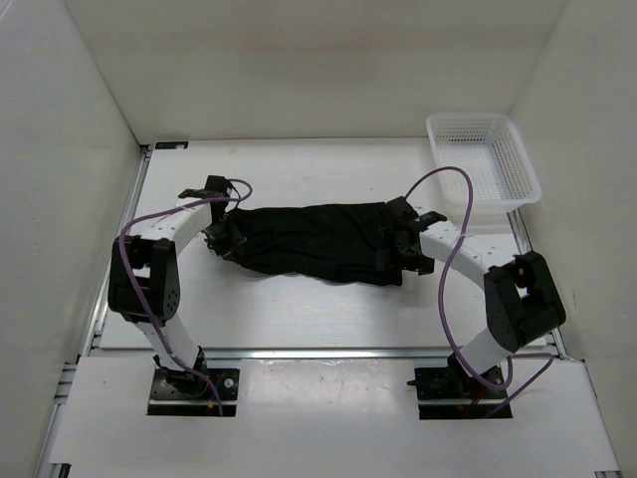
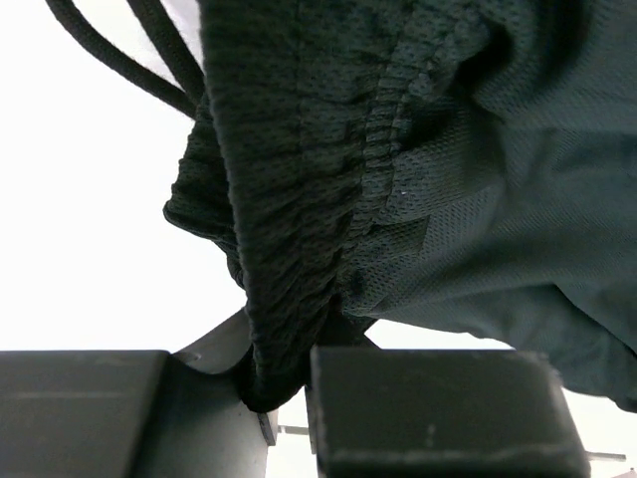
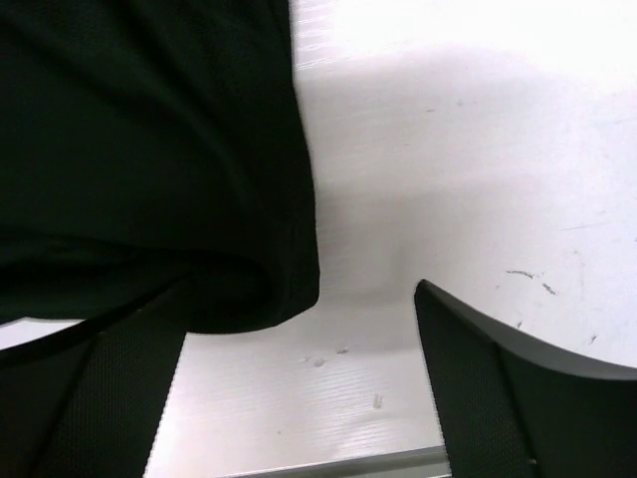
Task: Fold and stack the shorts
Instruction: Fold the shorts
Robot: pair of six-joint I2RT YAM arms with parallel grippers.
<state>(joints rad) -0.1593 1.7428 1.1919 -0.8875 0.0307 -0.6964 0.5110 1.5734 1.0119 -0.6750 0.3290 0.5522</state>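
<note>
The black shorts (image 1: 318,239) lie stretched left to right across the middle of the table, between my two grippers. My left gripper (image 1: 227,237) is at their left end. In the left wrist view it (image 2: 289,378) is shut on the gathered elastic waistband of the shorts (image 2: 398,149), and the drawstring cords (image 2: 119,55) hang beside it. My right gripper (image 1: 396,249) is at the right end. In the right wrist view it (image 3: 299,358) stands open, and a hem corner of the shorts (image 3: 149,149) rests loose against the left finger (image 3: 100,398), apart from the right finger (image 3: 498,398).
A white mesh basket (image 1: 483,159) stands at the back right corner of the table. White walls (image 1: 60,149) close in the left, back and right sides. Purple cables (image 1: 453,189) loop over both arms.
</note>
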